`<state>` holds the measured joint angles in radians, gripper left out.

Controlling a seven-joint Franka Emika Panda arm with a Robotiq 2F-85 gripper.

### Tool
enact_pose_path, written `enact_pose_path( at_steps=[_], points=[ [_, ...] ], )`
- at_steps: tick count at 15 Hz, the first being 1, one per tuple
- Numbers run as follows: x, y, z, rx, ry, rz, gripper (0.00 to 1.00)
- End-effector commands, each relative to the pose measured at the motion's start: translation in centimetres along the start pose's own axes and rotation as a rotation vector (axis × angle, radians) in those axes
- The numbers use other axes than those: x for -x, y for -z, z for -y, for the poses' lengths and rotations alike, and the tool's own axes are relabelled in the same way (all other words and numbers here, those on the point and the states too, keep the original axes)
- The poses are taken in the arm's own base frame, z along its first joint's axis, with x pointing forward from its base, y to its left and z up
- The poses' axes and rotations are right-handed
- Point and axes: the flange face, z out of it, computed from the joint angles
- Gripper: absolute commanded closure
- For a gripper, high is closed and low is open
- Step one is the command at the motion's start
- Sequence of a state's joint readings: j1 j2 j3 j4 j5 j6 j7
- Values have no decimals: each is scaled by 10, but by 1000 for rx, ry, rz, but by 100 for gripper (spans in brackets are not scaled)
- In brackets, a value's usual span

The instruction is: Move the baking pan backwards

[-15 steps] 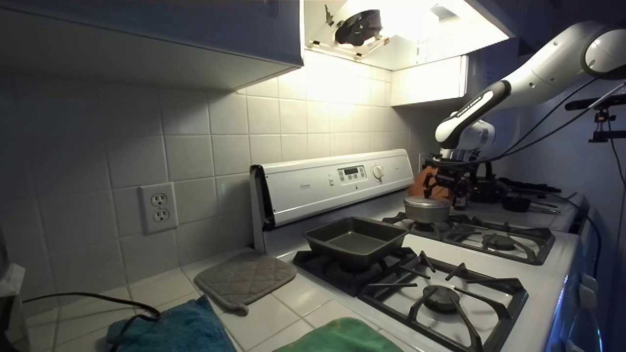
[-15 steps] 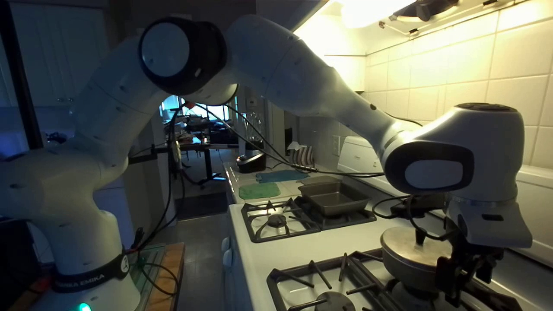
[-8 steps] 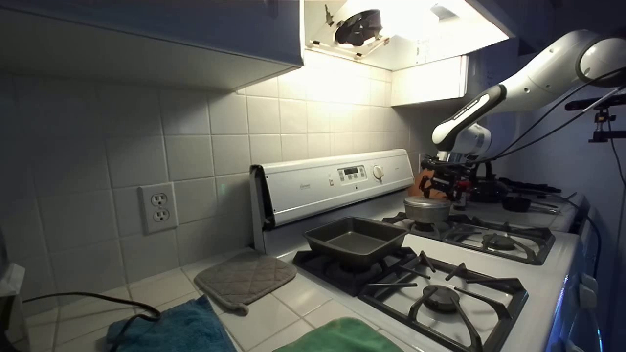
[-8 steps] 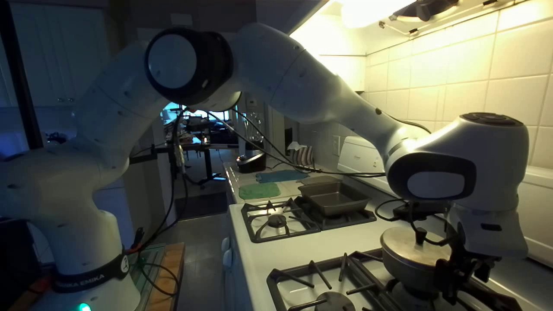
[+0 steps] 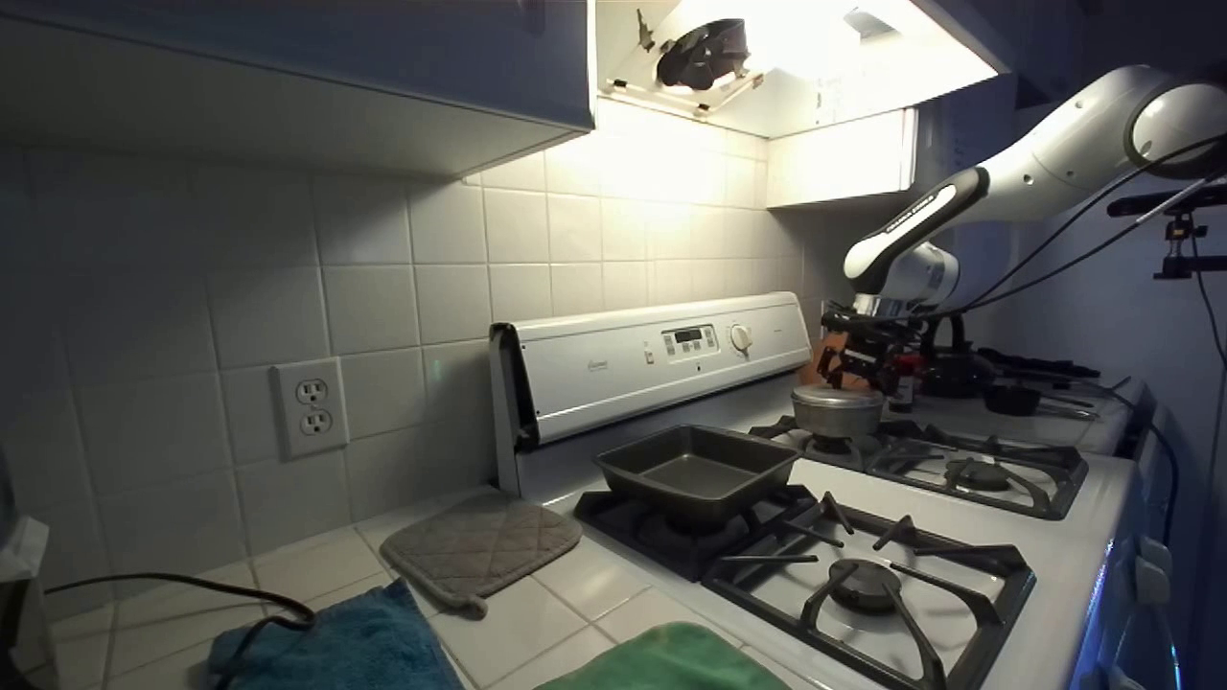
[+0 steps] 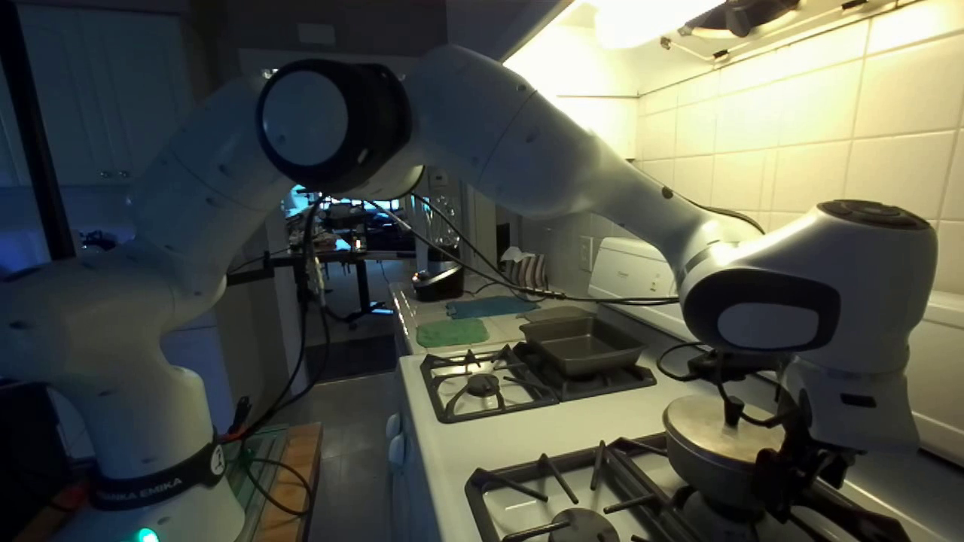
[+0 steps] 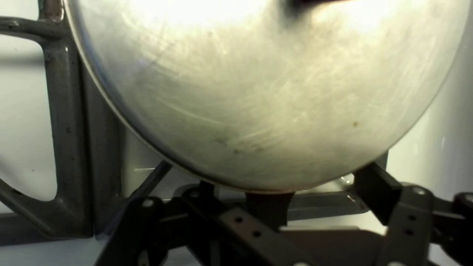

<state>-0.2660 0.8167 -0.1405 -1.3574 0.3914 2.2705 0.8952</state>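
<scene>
The claw (image 7: pixel 290 186) is spread wide, with the handle (image 7: pixel 269 210) of the lidded pot (image 6: pixel 708 473) between its fingers (image 7: pixel 375 188), so a squeeze now could drag the wrong thing and shake off the lid (image 7: pixel 258 107). The baking pan (image 6: pixel 584 348) sits farther off, on another grate (image 6: pixel 605 388).

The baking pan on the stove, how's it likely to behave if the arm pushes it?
The baking pan looks like stiff metal with straight, flared sides, so it should move as one piece. Being broad and shallow, it will probably slide rather than roll or tip. It sits on a burner grate, so it might scrape or catch.
</scene>
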Motion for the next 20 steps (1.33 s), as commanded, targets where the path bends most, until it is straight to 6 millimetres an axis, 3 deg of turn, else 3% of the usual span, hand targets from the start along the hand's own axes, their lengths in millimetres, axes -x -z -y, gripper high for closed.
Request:
enact_pose_path(
  at_steps=[1,4,9,14,17,20],
  points=[
    [0,-1,8,-7,-27,49,21],
    [0,-2,9,1,-27,55,34],
    [0,-2,10,10,-32,61,44],
    [0,-2,10,14,-34,63,80],
    [1,-2,11,21,-29,64,88],
    [3,-4,10,35,-18,69,88]
  ],
)
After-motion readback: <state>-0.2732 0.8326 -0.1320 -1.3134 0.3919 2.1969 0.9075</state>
